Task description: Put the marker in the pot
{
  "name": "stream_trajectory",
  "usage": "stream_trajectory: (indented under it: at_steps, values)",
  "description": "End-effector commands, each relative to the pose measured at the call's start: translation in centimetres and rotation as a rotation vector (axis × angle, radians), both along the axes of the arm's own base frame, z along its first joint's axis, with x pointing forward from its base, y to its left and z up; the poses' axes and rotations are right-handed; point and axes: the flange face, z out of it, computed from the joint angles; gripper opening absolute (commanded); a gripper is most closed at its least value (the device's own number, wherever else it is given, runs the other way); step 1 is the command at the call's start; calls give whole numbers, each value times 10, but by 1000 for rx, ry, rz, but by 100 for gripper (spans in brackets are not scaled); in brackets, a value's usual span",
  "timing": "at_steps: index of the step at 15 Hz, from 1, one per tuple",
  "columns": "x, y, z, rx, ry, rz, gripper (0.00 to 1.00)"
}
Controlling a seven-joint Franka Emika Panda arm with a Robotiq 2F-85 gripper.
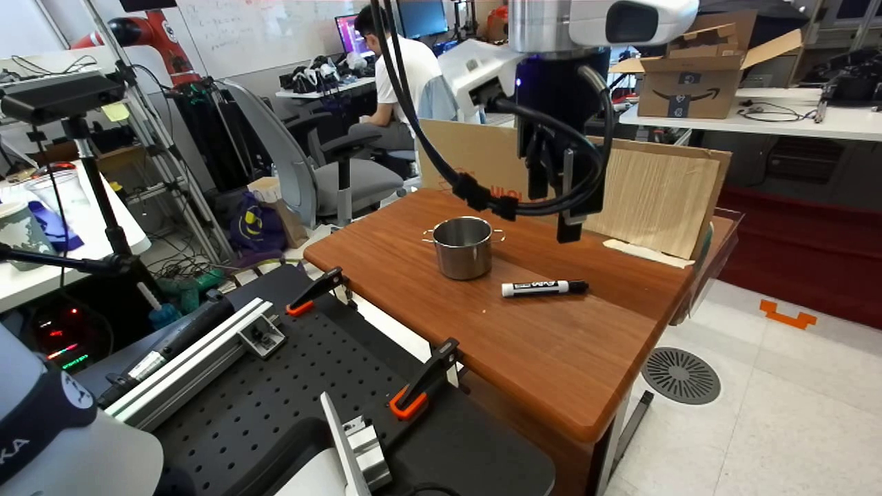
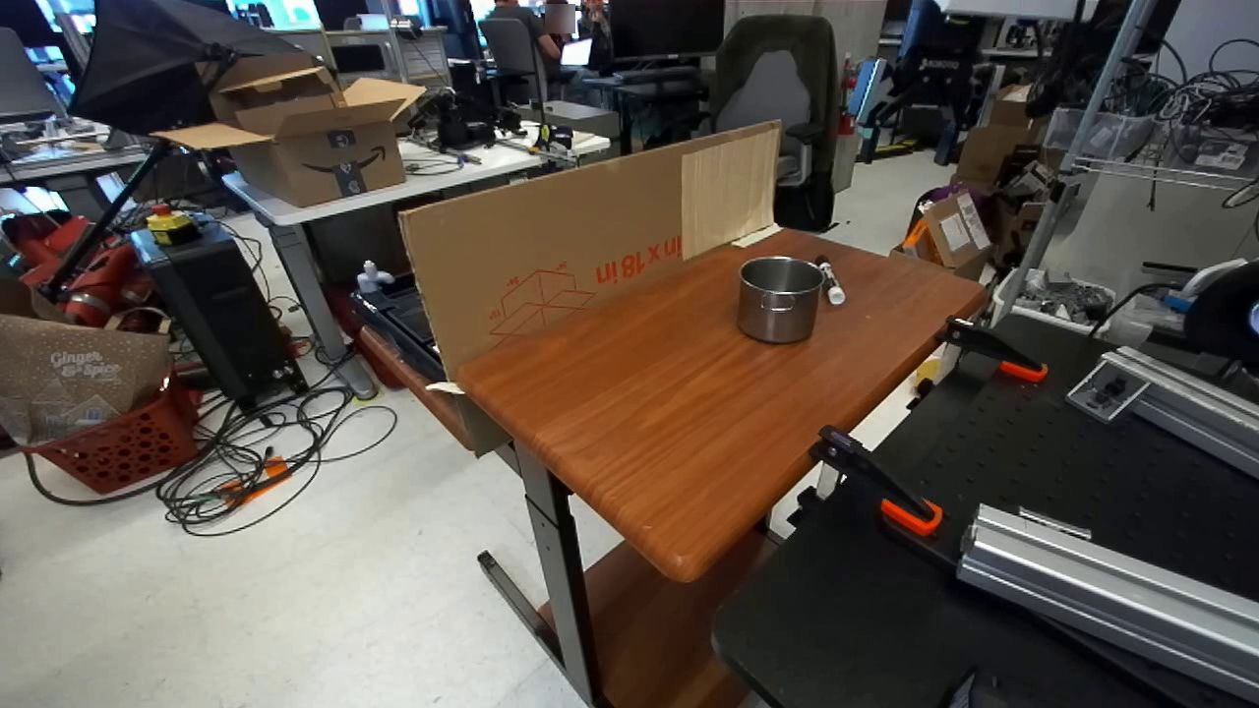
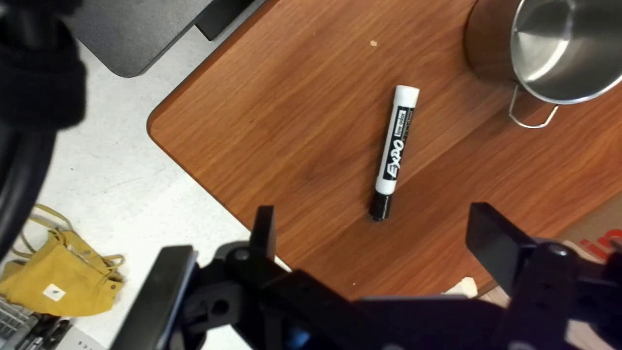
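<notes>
The bench (image 2: 629, 393) is reddish brown with darker wood grain. The Expo dry-erase marker (image 3: 396, 133) is white-bodied, its label black with white lettering, its cap black. The two-handled metal pot (image 1: 464, 257) is silver-grey with a whitish gleam inside. The tool (image 3: 373, 217) is black. Along one long edge of the bench, the cardboard panel (image 2: 551, 236) is tan, printed with red-orange lettering and a box outline; towards one corner it turns pale beige, finely striped. At the opposite edge, the bar clamps (image 1: 428, 375) are black with orange ends. Past a short edge, the bag (image 3: 73, 272) is mustard yellow with a white label.
</notes>
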Motion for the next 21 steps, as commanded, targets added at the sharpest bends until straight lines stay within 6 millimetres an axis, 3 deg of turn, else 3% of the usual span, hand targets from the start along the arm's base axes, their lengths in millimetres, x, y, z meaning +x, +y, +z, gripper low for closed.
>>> stream_trajectory:
  at_steps: [1,6,15,21]
  values:
    - [7,-6,-26,-41,17,-72,100]
    - [19,-6,-63,-50,57,-137,100]
    - [61,-17,-98,-73,54,-231,100]
    - [83,-6,-124,-66,66,-246,100]
